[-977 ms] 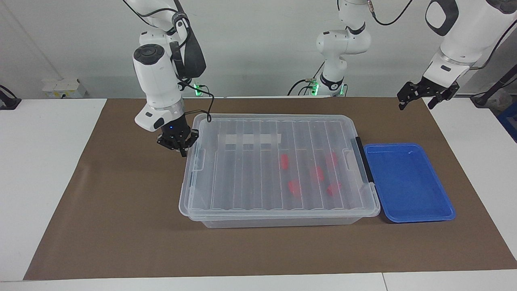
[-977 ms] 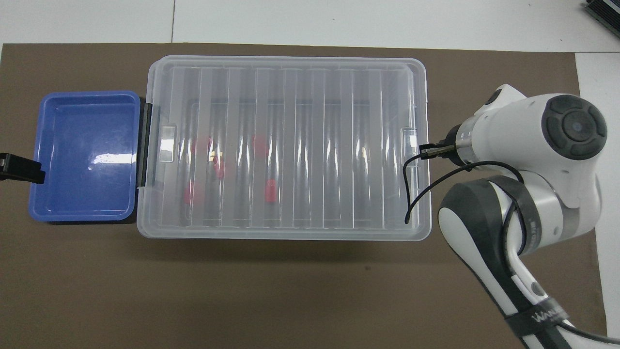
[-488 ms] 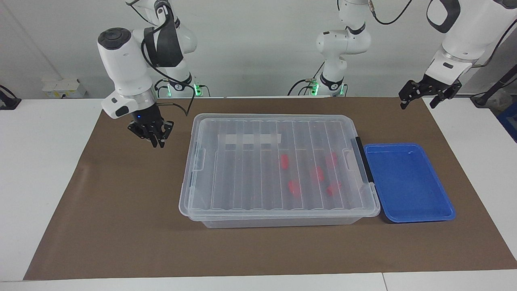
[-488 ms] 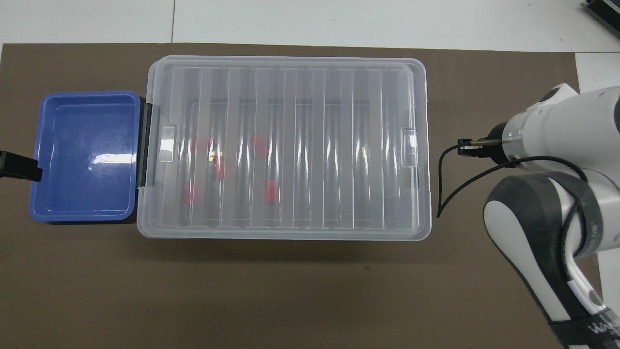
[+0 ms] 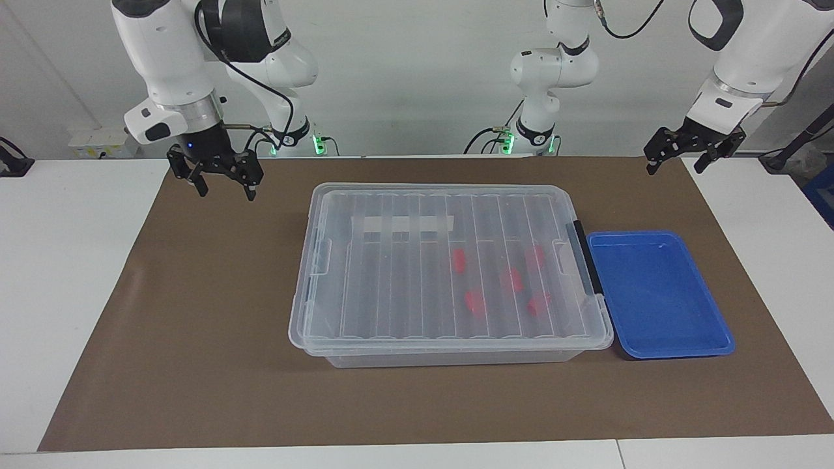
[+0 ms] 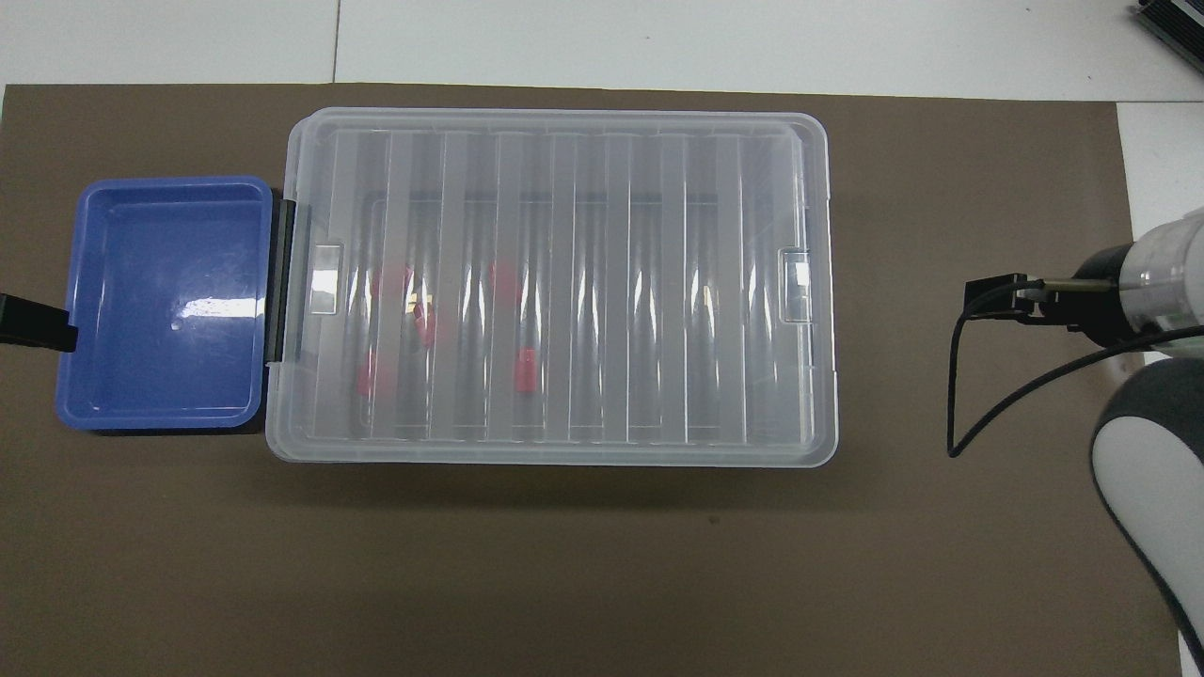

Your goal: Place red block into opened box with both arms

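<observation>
Lid's on, both arms up and empty

Red blocks (image 5: 459, 260) sit inside the box (image 5: 449, 273) mid-worktop; right gripper (image 5: 223, 182) and left gripper (image 5: 679, 157) hang with fingers spread. Any further drop would just bounce off that lid (image 6: 555, 282).

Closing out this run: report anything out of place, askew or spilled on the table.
Nothing stands out. The box sits square on the mat with its lid flat on top, red blocks inside. The blue tray lies beside it, nothing in it. Nothing has spilled onto the mat.
</observation>
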Tool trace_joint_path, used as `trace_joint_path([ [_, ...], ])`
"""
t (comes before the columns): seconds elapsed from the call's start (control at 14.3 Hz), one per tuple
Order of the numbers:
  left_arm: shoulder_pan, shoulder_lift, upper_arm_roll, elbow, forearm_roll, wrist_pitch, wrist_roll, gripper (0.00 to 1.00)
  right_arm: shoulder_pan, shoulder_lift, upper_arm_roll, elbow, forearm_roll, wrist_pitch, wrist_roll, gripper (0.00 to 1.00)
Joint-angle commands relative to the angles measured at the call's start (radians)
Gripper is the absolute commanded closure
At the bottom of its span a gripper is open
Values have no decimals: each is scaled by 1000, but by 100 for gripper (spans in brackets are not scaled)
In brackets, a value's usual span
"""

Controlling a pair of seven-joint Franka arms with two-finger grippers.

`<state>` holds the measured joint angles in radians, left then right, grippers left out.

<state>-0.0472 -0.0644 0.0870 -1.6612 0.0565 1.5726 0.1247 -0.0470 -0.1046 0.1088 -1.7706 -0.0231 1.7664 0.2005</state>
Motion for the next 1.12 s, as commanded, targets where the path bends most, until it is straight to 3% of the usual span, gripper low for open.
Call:
trace_joint_path([
  [0.0, -2, -14, 3, -8, 17, -5, 1, 0, -14, 75, 6, 184, 14, -134, 16, 0],
  [0.21, -3, -14, 2, -8, 17, -5, 1, 0, -14, 132, 8, 333, 8, -257, 7, 0],
  [0.7, -3, -14, 3, -8, 17, -5, 1, 0, -19, 51, 8, 208, 17, -260, 8, 0],
  [1.05, -3, -14, 3, -8, 17, -5, 1, 0, -19, 52, 8, 203, 20, -231, 2, 0],
])
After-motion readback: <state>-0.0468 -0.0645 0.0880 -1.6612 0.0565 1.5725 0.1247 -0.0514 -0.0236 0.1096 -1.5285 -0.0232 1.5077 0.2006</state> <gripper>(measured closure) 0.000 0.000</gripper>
